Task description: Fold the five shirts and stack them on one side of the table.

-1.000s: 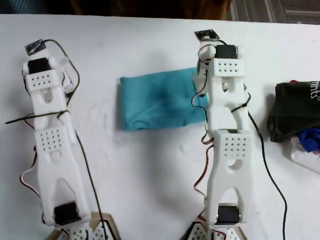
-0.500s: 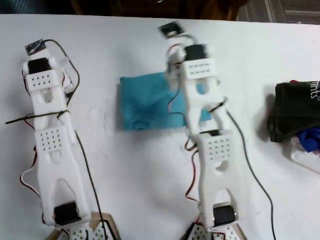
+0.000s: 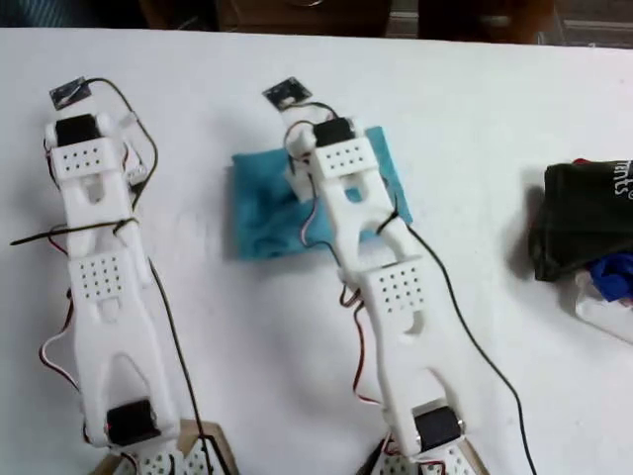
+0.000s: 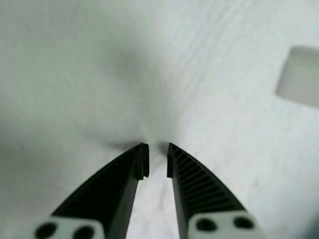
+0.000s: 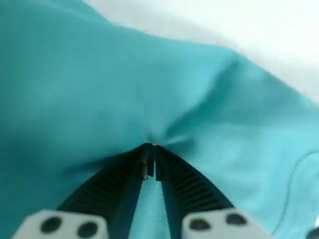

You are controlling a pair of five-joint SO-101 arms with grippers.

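Risk, slipping pinch: only a small pucker of the teal shirt [image 3: 259, 208] in the grip; likely to slide free on a pull, or to lift one layer and undo the fold.
Risk, dragging: could bunch the shirt across the bench [image 3: 495, 109] rather than carry it, with nothing pinning the far edge.
Risk, stacking: may land crooked on the dark shirts [image 3: 584, 223] at the right edge, or upset that loose pile.
Left hand [image 4: 157, 149]: narrowly parted, holding nothing, tips down close to bare bench, well apart from the shirt.
Right hand [image 5: 152, 154]: closed on teal cloth near the shirt's middle, creases running out from the tips.
Teal shirt: folded, flat, mid-bench, well apart from the dark pile.
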